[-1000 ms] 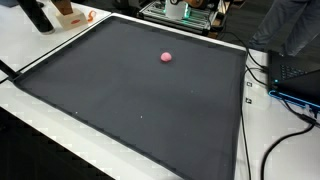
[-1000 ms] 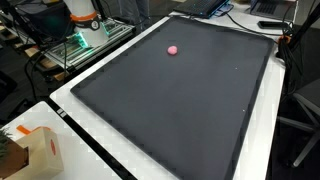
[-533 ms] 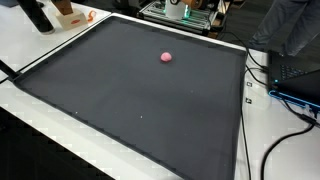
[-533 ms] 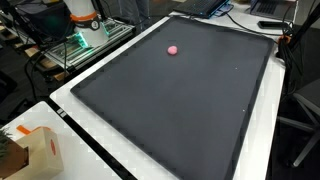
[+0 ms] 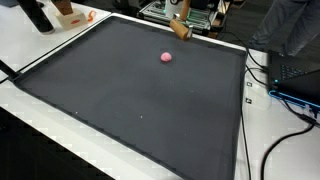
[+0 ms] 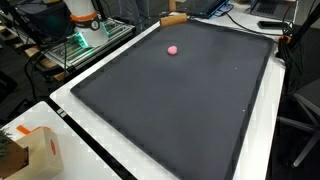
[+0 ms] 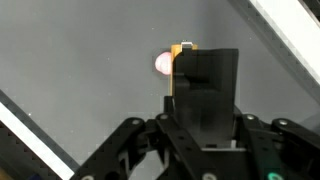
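Note:
A small pink ball (image 5: 166, 57) (image 6: 173, 49) lies on the large dark mat (image 5: 120, 95) (image 6: 190, 105), toward its far side. A brown block (image 5: 180, 28) (image 6: 173, 19) hangs over the mat's far edge, a short way beyond the ball. In the wrist view my gripper (image 7: 205, 105) is shut on this block (image 7: 205, 75). It looks dark there, with an orange edge at its tip. The ball (image 7: 162, 63) shows just left of that tip. The gripper itself is out of frame in both exterior views.
The mat lies on a white table (image 5: 40, 45). A cardboard box (image 6: 38, 150) stands at one corner. A wire rack (image 6: 85, 45) and the robot base (image 6: 82, 14) stand past the far edge. Cables (image 5: 285, 110) run along one side.
The brown block has come into both exterior views at the mat's far edge; it was not in view before. The ball has not moved.

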`<state>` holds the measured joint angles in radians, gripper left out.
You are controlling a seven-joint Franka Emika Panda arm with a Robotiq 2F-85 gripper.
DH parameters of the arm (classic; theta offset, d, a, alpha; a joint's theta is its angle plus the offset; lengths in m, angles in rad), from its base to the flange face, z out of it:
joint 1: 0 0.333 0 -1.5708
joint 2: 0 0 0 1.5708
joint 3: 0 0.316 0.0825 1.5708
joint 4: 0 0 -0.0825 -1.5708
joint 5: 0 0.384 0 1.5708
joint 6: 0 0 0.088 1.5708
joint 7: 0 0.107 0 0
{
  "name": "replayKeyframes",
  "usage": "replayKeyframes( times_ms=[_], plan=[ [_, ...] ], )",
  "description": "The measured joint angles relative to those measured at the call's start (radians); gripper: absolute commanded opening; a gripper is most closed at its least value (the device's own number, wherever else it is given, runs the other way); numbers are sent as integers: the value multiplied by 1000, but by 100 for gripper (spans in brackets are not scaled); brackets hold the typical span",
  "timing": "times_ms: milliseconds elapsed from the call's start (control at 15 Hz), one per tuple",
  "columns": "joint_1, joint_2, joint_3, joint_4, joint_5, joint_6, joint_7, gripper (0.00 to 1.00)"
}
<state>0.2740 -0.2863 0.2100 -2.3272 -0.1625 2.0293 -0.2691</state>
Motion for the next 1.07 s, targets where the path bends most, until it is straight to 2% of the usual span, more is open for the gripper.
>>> replayKeyframes(
  times_ms=[333,667,1067],
  plan=[
    [-22,92,-35,-46,1,73,-54,23],
    [-34,151,-42,-68,5,157,-95,23],
    [-44,201,-42,-76,1,190,-109,23]
  ],
)
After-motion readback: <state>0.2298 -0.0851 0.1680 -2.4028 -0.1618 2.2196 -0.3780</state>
